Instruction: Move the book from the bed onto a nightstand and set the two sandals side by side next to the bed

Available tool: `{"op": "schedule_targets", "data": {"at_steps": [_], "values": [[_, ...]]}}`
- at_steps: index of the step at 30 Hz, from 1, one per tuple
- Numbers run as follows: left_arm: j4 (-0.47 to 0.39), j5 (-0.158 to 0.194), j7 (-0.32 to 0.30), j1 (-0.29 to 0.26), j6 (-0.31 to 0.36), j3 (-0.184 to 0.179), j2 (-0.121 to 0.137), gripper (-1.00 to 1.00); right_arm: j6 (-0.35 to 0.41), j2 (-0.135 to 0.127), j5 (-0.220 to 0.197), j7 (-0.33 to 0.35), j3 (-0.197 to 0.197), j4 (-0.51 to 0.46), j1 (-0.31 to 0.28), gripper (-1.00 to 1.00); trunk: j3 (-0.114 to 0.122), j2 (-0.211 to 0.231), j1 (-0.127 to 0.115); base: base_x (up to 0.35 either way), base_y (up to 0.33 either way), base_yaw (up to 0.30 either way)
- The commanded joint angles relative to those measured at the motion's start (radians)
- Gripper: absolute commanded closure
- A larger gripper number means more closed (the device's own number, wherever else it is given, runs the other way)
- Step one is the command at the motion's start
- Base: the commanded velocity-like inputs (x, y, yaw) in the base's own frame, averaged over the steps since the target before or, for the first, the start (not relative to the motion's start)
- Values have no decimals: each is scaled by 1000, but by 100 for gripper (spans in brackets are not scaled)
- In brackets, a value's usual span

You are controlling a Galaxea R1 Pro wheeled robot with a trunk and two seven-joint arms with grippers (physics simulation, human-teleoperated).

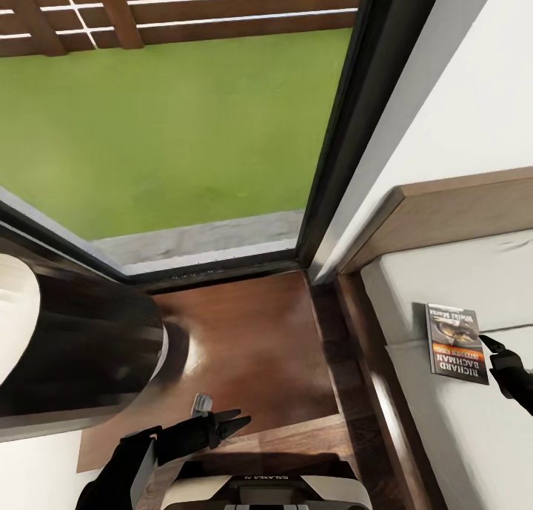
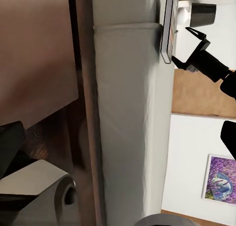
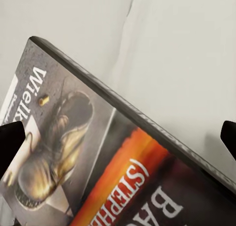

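– Left gripper point(image 1: 229, 423)?
– Near, low over the wood floor point(image 1: 252, 332), fingers parted, empty.
– Right gripper point(image 2: 188, 48)?
– Spread wide astride the book's point(image 1: 456, 343) edge; the book lies flat on the bed point(image 1: 444, 436), right of the window point(image 1: 170, 103).

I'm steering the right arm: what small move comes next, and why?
Probably ease the open right claw down around the thin orange-banded paperback book's edge, then close. The book lies flat on the pale grey-white mattress, between the fingertips but ungripped.
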Motion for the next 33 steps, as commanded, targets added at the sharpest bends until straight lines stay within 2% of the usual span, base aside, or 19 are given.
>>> {"op": "schedule_targets", "data": {"at_steps": [1, 29, 33], "values": [[0, -1, -5, 0, 11, 4, -1, -100, 6, 0, -4, 2, -3, 0, -1, -100, 0, 0, 0, 7, -5, 0], [0, -1, -5, 0, 11, 4, -1, -100, 6, 0, -4, 2, -2, 0, -1, -100, 0, 0, 0, 0, 0, 0], [0, -1, -5, 0, 11, 4, -1, -100, 6, 0, -4, 2, -2, 0, -1, -100, 0, 0, 0, 0, 0, 185]]}}
